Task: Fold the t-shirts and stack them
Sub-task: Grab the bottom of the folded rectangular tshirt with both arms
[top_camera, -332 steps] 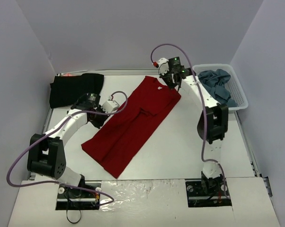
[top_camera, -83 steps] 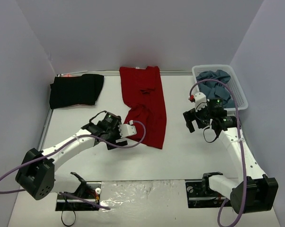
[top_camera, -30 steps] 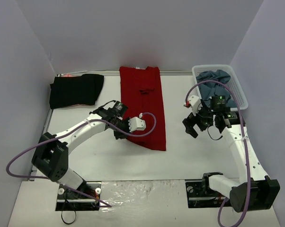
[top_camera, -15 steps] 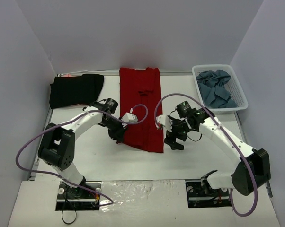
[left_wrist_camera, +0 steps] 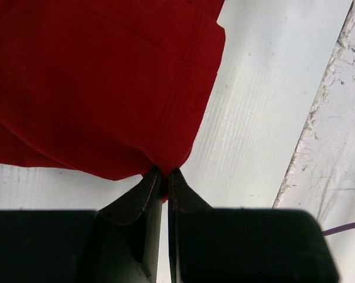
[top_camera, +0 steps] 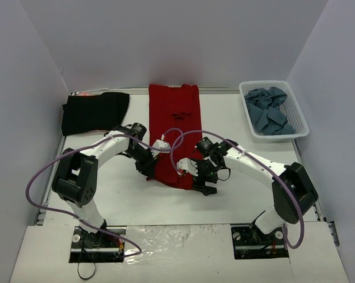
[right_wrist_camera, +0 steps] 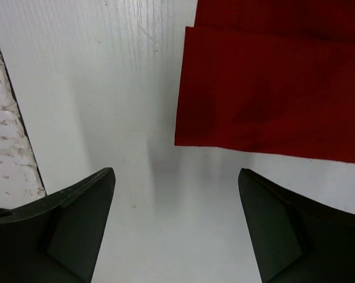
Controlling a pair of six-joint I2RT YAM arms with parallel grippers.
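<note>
A folded black t-shirt lies at the far left corner of the white table, close beside the left arm.

Toward the middle, the left gripper reaches in low from the left. In its wrist view the left gripper has its two dark fingers pinched almost together on the edge of the dark red t-shirt, at its near left corner. Red cloth fans out above the fingertips over the pale table.

The dark red t-shirt lies in the centre as a long narrow strip, running from the far edge of the table toward the arms.

At the strip's near right corner, the right gripper stands with its jaws spread wide. The right wrist camera shows the right gripper with the layered red corner ahead of the fingers and only bare table between them. Whether the fingers touch the cloth cannot be told.

At the far right, a white lattice basket holds crumpled blue-grey t-shirts.
</note>
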